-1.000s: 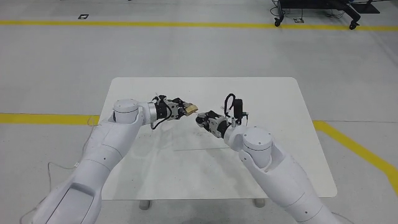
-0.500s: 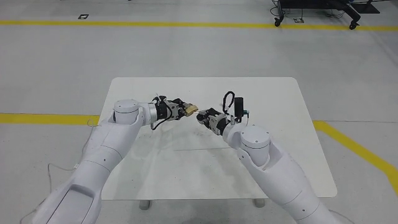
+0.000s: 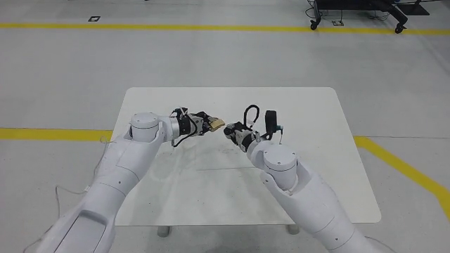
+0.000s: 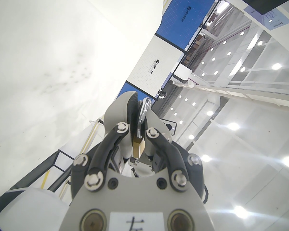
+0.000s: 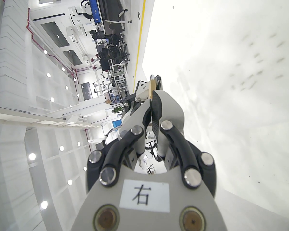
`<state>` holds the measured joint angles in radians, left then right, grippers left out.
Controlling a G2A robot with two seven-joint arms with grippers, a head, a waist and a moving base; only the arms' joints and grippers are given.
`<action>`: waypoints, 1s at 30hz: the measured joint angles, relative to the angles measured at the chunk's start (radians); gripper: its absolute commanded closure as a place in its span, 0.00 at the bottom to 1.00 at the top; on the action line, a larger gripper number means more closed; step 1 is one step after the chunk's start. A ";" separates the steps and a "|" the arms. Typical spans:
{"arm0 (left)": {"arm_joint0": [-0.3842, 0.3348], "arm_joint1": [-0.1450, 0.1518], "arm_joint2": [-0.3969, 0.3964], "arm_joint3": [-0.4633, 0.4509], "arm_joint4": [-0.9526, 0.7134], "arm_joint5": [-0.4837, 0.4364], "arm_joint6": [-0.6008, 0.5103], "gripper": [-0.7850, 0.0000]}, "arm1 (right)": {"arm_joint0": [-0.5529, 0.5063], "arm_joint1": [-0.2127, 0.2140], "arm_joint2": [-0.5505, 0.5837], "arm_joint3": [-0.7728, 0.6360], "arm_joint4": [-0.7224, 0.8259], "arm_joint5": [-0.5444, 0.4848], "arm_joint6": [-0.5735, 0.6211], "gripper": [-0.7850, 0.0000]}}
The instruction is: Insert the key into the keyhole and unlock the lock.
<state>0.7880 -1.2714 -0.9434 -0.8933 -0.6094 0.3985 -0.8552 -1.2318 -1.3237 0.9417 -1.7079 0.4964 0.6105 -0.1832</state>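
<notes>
Nearest, the right tool (image 5: 152, 98) is clamped shut, the key hidden between its fingers, its tip just beside the lock (image 4: 137, 148). Beyond it, the left tool (image 4: 140, 108) grips that brass lock tightly, holding it in the air above the white tabletop (image 3: 309, 183).

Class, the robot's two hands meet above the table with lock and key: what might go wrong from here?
1. The lock sticks out past the left hand; a push from the right hand may twist it.
2. Both hang above the table, so a slipped key would drop.
</notes>
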 measured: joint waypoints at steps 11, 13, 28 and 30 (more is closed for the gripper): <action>0.008 0.000 -0.008 -0.015 0.008 0.016 0.016 1.00 | 0.000 -0.025 -0.050 0.010 -0.049 0.002 -0.083 1.00; 0.009 0.000 -0.010 -0.016 0.009 0.018 0.019 1.00 | -0.002 -0.030 -0.062 0.008 -0.058 0.001 -0.086 1.00; 0.015 0.000 -0.024 -0.017 0.004 0.003 0.002 1.00 | -0.053 -0.036 -0.019 -0.020 -0.140 -0.143 -0.088 1.00; 0.016 0.001 -0.030 -0.015 -0.005 -0.003 -0.014 1.00 | -0.068 -0.034 -0.008 -0.023 -0.156 -0.199 -0.075 1.00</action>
<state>0.8039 -1.2707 -0.9729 -0.9082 -0.6141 0.3950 -0.8689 -1.3001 -1.3581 0.9336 -1.7305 0.3406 0.4116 -0.2583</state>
